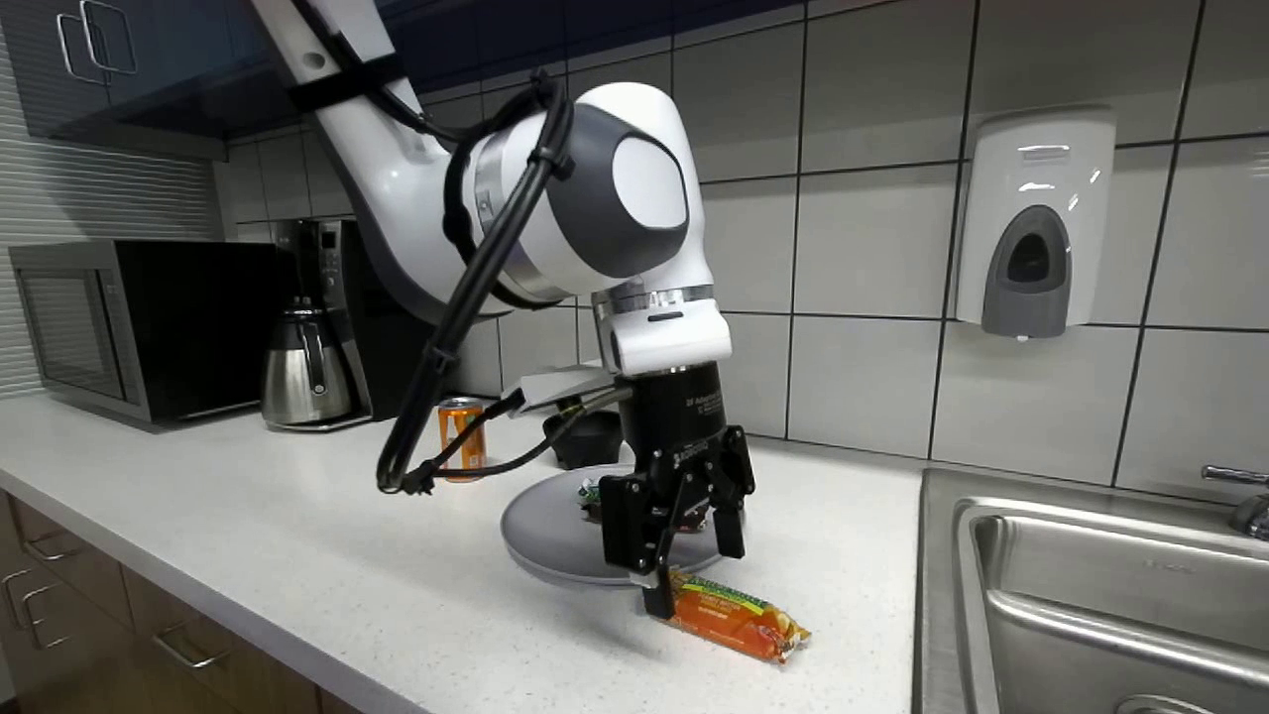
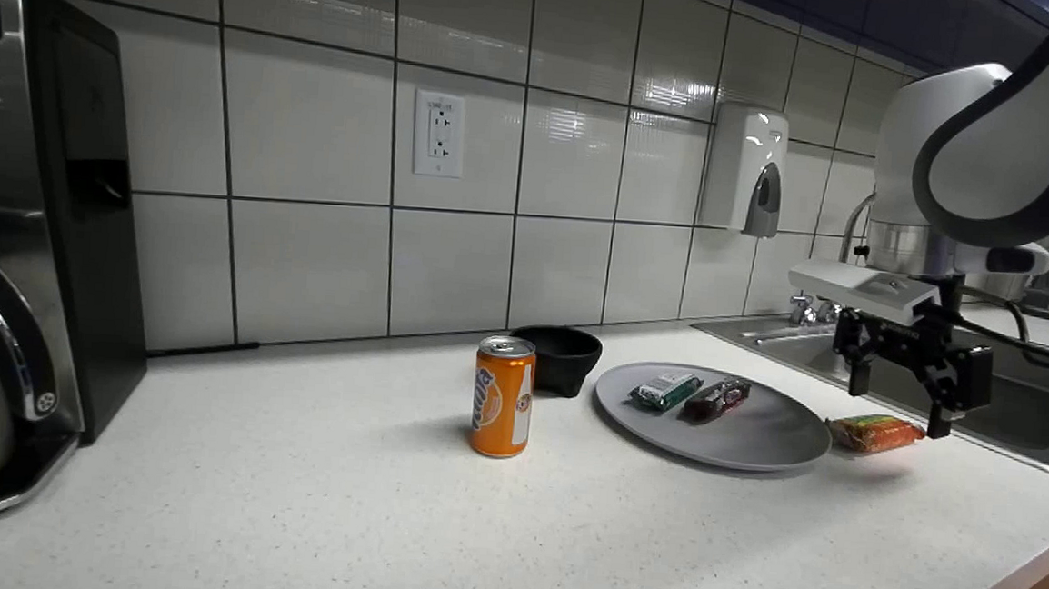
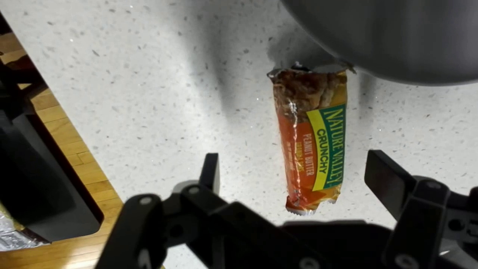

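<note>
My gripper [image 1: 694, 570] is open and empty above the counter, and it also shows open in the wrist view [image 3: 297, 172]. An orange, green and yellow granola bar [image 3: 313, 138] lies flat on the counter below the fingers. In the wrist view its near end lies between the two fingers, apart from both. The bar also shows in both exterior views [image 1: 734, 620] [image 2: 876, 434]. Its far end is beside the rim of a grey plate [image 2: 752, 450]. A green wrapped bar [image 2: 667, 391] and a dark red wrapped bar [image 2: 717, 400] lie on the plate.
An orange soda can [image 2: 501, 407] and a black bowl [image 2: 561, 360] stand beyond the plate. A metal sink [image 1: 942, 595] is set in the counter beside the bar. A coffee maker [image 1: 342, 317] and a microwave [image 1: 198, 327] stand farther along. A soap dispenser [image 1: 1036, 218] hangs on the wall.
</note>
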You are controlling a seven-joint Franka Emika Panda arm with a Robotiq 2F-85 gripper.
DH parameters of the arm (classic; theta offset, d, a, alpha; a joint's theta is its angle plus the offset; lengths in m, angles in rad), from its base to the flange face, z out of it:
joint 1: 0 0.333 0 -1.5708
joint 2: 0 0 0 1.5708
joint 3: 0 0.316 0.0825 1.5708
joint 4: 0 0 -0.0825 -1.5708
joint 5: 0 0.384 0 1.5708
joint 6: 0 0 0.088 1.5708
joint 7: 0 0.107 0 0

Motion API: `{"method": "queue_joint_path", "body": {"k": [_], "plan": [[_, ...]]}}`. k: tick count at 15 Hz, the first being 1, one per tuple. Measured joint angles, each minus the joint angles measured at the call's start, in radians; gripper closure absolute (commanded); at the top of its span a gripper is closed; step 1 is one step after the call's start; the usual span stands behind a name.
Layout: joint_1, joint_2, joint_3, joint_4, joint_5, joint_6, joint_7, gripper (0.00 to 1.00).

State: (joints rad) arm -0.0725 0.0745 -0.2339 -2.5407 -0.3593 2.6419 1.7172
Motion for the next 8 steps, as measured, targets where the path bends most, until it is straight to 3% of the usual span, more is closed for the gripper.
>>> {"method": "queue_joint_path", "body": {"k": [8], "plan": [[-0.023,0.013,0.0,-0.01,0.099,0.04,-0.104,0.0]]}}
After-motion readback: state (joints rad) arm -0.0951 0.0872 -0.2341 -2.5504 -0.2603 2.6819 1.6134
